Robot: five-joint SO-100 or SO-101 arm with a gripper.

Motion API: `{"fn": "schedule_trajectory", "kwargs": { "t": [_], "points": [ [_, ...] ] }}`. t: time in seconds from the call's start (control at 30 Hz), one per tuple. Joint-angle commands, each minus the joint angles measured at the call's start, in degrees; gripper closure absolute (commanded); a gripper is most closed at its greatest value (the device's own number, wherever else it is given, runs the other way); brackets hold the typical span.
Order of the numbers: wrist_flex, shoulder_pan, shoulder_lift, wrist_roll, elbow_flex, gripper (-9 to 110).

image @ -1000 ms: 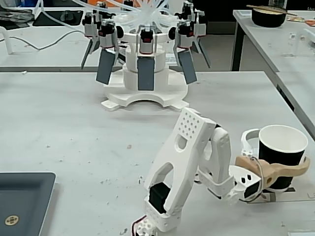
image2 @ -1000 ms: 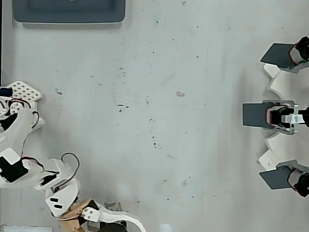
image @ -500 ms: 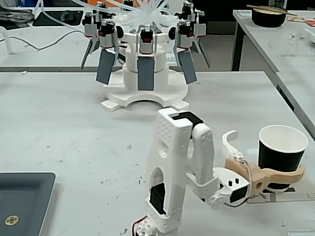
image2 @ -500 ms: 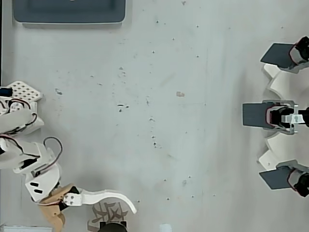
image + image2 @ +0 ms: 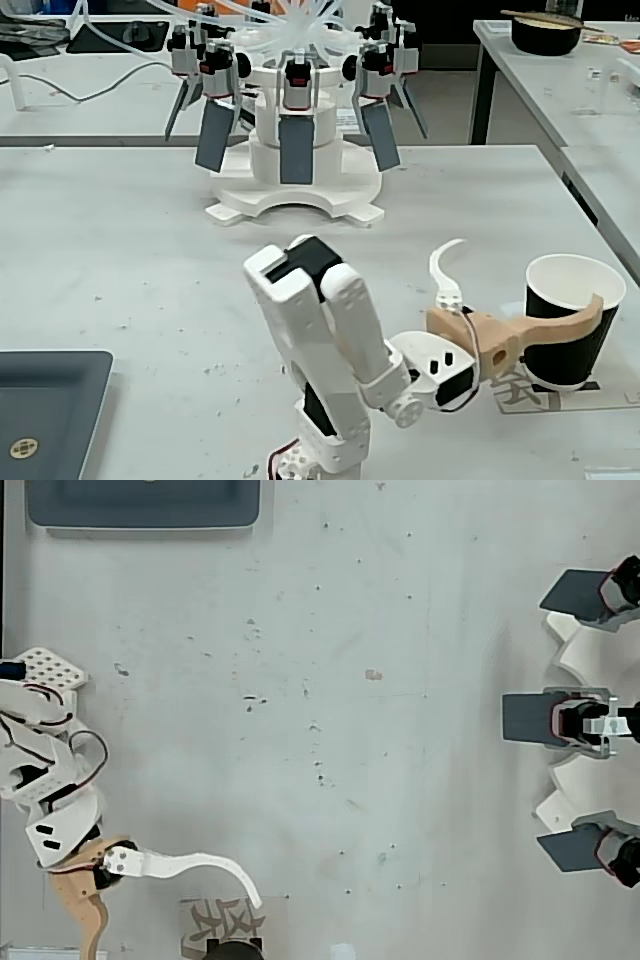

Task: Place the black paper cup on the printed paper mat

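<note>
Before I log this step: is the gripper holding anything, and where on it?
No. The gripper is open and empty, with the black cup upright on the mat.

I'm working in a robotics lab here: plain white tables [image 5: 120, 250] all round, cables [image 5: 70, 95] trailing across the one behind, and a white multi-armed rig [image 5: 295, 130] with clear tubing sitting opposite me.
</note>
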Motion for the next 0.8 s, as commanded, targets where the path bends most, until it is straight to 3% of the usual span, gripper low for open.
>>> {"fn": "schedule_trajectory", "kwargs": {
  "t": [0.0, 0.37, 0.6, 0.77],
  "points": [
    [-1.5, -2.1, 6.0, -0.4, 2.3, 51],
    [2.3, -23.9, 16.7, -4.4, 3.4, 60],
    [14.3, -35.2, 21.5, -4.5, -0.1, 62],
    [16.4, -44.3, 21.5, -4.9, -1.7, 62]
  ]
}}
